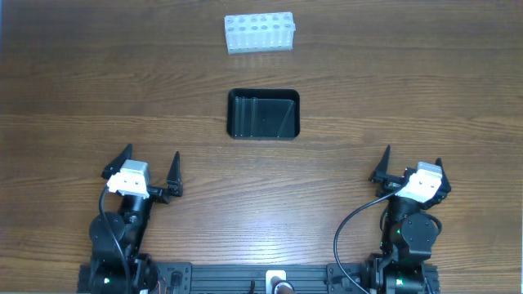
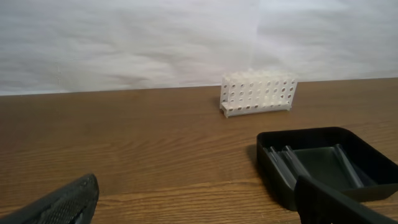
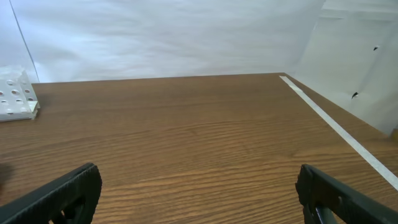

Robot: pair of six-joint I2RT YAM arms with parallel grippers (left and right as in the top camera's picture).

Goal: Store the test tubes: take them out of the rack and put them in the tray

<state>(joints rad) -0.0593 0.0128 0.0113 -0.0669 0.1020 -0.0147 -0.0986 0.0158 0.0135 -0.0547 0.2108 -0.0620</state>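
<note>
Top view: both arms sit low, close to their bases at the bottom edge. Left pincer (image 1: 152,152) is spread wide w/ nothing btwn its fingers, over bare wood and well short of the tray. Right pincer (image 1: 413,155) is the same on the other side: wide open, holding nothing, bare wood under it.

Centre of the surface (image 1: 98,82) has the black tray (image 1: 232,114), rectangular w/ rounded corners. Inside it, clear test tubes (image 1: 270,116) lie flat, mostly lengthwise toward the rack, one at a slant. Exact count is hard to call, since they're see-through against the black.

Beyond the tray, w/ a band of wood btwn them, stands the white rack (image 1: 259,33). It's upright, long side facing the tray, rows of holes on top. Can't tell whether any tubes sit in those holes.

Left wrist view backs that up. The tray is close in, near one dark fingertip (image 2: 336,202), w/ tubes resting along its floor. The rack is farther back, in front of the white backdrop (image 2: 124,43).

Right wrist view looks over open wood, w/ one end of the rack in sight and a pale tape strip (image 3: 336,124) running across the surface. Neither pincer touches tray, rack or tubes.
</note>
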